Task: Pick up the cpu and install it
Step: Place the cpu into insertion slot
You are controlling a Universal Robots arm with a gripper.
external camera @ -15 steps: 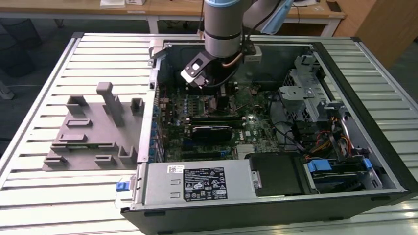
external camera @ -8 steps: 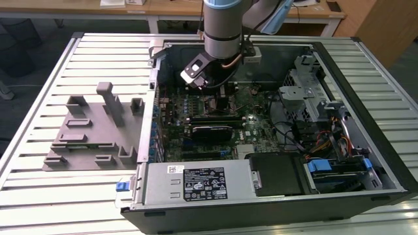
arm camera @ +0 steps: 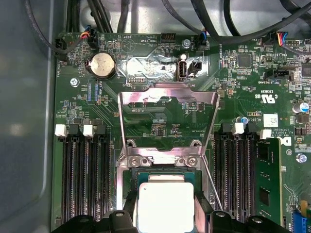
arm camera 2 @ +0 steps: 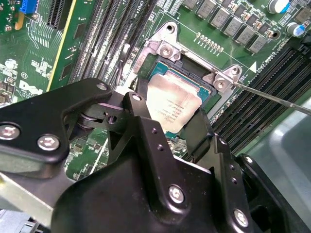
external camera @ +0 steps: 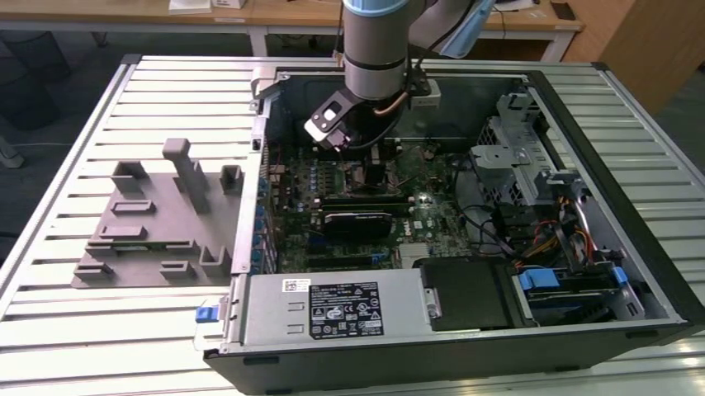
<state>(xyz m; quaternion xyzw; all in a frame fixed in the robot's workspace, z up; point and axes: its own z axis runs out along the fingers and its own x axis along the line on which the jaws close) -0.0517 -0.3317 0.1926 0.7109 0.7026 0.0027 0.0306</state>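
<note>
Cpu (arm camera 2: 172,99), square with a matte silver lid, lies flat on the green motherboard (arm camera: 243,82). Your gripper's (arm camera 2: 170,119) black fingers sit open at its opposite edges, and the shiny steel frame (arm camera: 146,93) is hinged open.

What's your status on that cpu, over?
Gripper low, at cpu. Cpu lying in socket. Frame flipped open, not in the way.

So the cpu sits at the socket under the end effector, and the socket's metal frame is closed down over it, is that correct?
Not the frame. The first wrist view shows the metal frame swung open, lying back away from the cpu. The rest holds: the cpu sits at the socket under the end effector.
</note>
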